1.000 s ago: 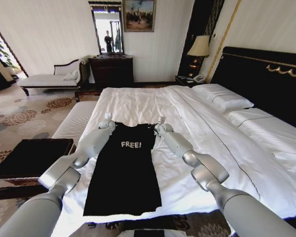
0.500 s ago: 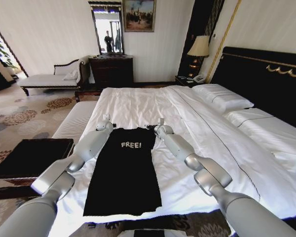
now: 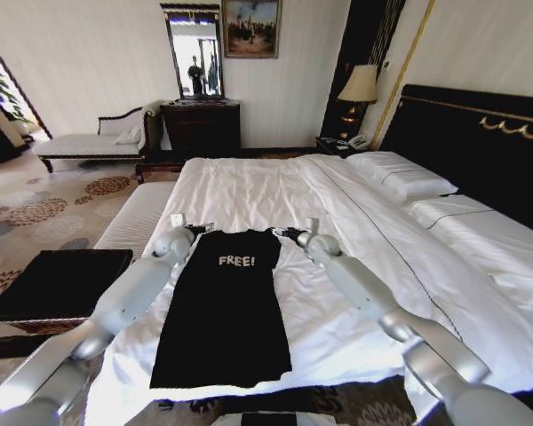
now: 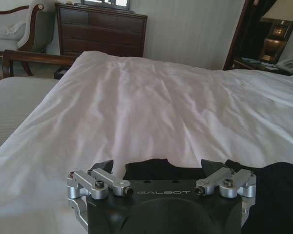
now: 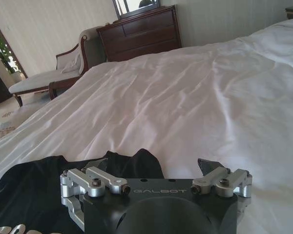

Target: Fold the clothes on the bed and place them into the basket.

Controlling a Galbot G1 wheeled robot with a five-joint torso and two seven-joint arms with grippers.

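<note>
The black T-shirt (image 3: pixel 222 311) with white "FREE!" lettering lies flat on the white bed (image 3: pixel 249 182), spread out unfolded, collar end away from me. My left gripper (image 3: pixel 198 230) hovers above its far left corner and my right gripper (image 3: pixel 286 233) at its far right corner. In the left wrist view the left gripper (image 4: pixel 158 166) is open, with the shirt's edge (image 4: pixel 146 169) beneath its fingers. My right gripper (image 5: pixel 151 165) is open too, above a corner of the shirt (image 5: pixel 136 158). The brown basket (image 3: pixel 58 277) with its black top stands on the floor to the left.
A long white-cushioned bench (image 3: pixel 138 217) runs along the bed's left side, between the bed and the basket. Pillows (image 3: pixel 400 173) and the black headboard (image 3: pixel 480 151) are on the right. A chaise longue (image 3: pixel 84 142) and a dark dresser (image 3: pixel 200 124) stand by the far wall.
Both arms have stretched out and raised their grippers over the bed. The wrists have shifted outward, the left one leftward and the right one rightward. The shirt lies as before.
</note>
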